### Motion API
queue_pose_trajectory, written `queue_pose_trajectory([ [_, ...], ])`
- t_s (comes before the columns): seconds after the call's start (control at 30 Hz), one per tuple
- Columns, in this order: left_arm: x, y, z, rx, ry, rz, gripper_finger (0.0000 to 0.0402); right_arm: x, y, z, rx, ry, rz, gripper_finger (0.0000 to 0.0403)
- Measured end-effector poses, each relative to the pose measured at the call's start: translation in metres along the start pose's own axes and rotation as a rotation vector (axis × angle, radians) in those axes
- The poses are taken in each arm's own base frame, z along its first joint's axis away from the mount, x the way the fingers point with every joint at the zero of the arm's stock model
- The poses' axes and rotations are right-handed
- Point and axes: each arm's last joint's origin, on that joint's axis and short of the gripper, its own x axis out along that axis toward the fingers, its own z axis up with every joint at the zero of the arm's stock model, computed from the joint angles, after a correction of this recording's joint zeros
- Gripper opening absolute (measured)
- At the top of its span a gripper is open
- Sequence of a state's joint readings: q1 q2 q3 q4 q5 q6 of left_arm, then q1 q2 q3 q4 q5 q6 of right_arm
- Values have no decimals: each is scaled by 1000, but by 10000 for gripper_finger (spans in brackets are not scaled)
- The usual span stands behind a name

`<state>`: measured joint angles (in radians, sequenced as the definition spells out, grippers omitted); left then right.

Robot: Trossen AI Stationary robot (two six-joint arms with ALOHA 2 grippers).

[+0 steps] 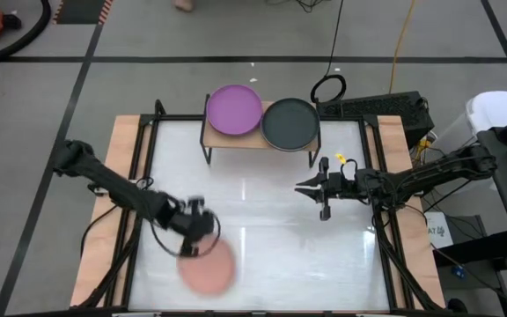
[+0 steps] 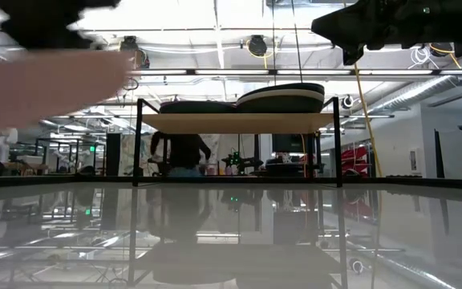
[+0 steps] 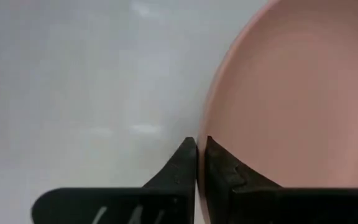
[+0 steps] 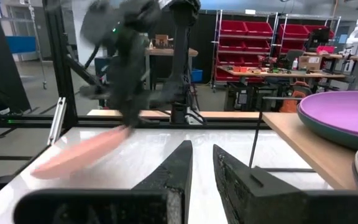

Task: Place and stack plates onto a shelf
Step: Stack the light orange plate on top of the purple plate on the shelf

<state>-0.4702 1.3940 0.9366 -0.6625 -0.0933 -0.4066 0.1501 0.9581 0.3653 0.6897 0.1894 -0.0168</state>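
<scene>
Currently left gripper (image 3: 196, 163) is clamped on the salmon pink plate (image 3: 291, 106) rim; right gripper (image 1: 324, 187), fingers slightly parted, holds nothing.

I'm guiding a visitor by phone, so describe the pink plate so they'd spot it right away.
Start at the white table and look to its near left corner, far from the wooden shelf. The salmon plate is there, its rim clamped in the left pincer. It alone is off the shelf; the purple plate and charcoal plate sit on it.

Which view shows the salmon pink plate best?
The left wrist view: the pink plate fills its right half, rim between the shut left gripper. The high view shows it blurred, the right wrist view tilted, the low view only a blur.
</scene>
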Motion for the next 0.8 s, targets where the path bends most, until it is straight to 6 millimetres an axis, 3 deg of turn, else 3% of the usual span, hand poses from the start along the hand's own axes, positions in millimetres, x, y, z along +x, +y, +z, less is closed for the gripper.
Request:
queue_pose_trajectory([
  [0.13,-56,34,25,-81,-251,348,10,0,0,1,-8,-12,-1,47],
  [0.27,-113,77,38,-239,-486,647,10,0,0,3,-17,-26,-1,47],
  [0.37,-146,114,43,-335,-566,738,10,0,0,3,-20,-33,-2,47],
  [0.47,-171,152,49,-413,-653,705,10,0,0,4,-27,-39,-3,47],
  [0.63,-190,213,55,-495,-749,579,10,0,-1,4,-49,-40,-21,47],
  [0.8,-180,270,54,-593,-674,553,10,0,-4,4,-50,-36,-52,47],
])
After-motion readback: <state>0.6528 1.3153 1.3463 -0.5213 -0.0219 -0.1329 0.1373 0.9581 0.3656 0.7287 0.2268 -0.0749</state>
